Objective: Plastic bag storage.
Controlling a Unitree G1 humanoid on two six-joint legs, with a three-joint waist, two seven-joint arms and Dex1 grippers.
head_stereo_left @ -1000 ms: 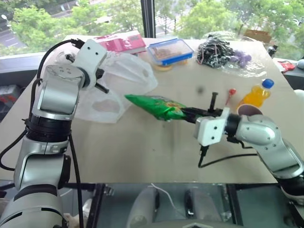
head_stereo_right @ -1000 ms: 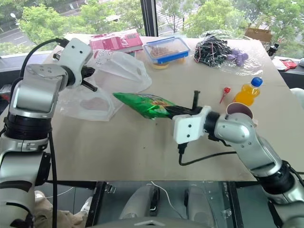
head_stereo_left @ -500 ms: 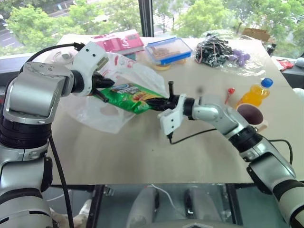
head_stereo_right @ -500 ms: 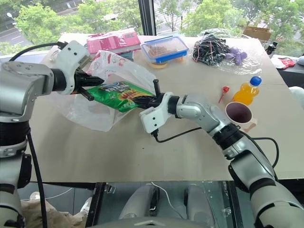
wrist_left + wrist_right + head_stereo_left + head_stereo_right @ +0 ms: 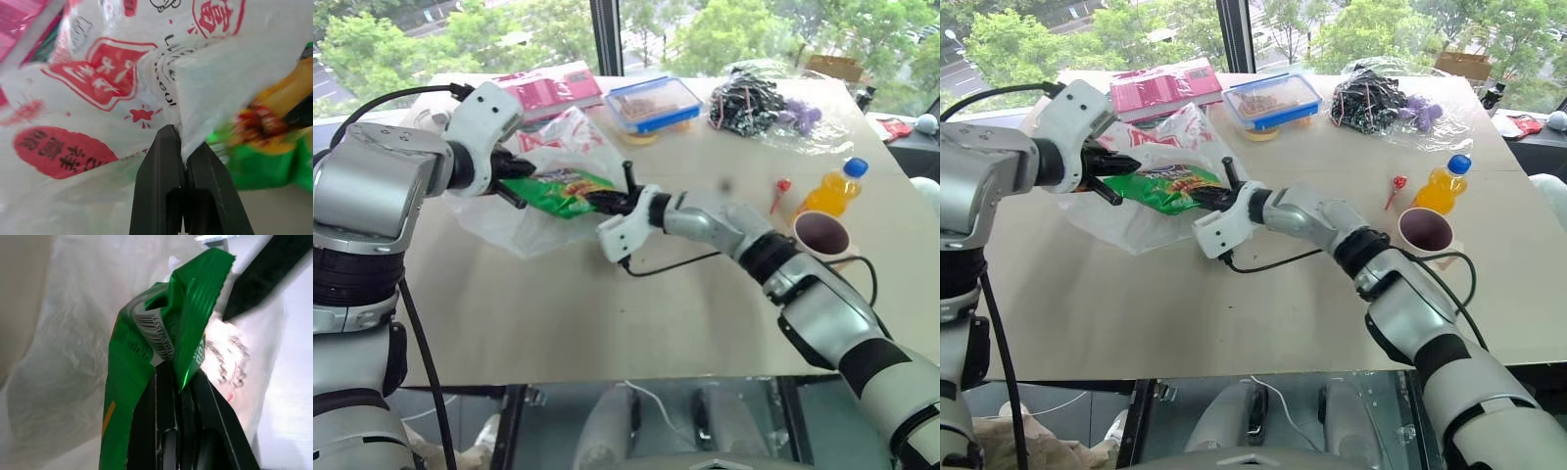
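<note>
Near the worktop's (image 5: 607, 323) far left corner, the left gripper (image 5: 183, 147) pinches the bag's (image 5: 524, 220) rim, holding its mouth up. The right gripper (image 5: 171, 382), clamped on the green packet (image 5: 558, 191), holds it at that mouth.

The two head cameras are looking forward and down from above at the table (image 5: 607, 323), both taking in the same spread from slightly offset angles. Each wrist camera is peering along its own fingers, pressed very close to the plastic bag (image 5: 98, 98) and the snack packet (image 5: 146, 357), which the head views are also showing.
</note>
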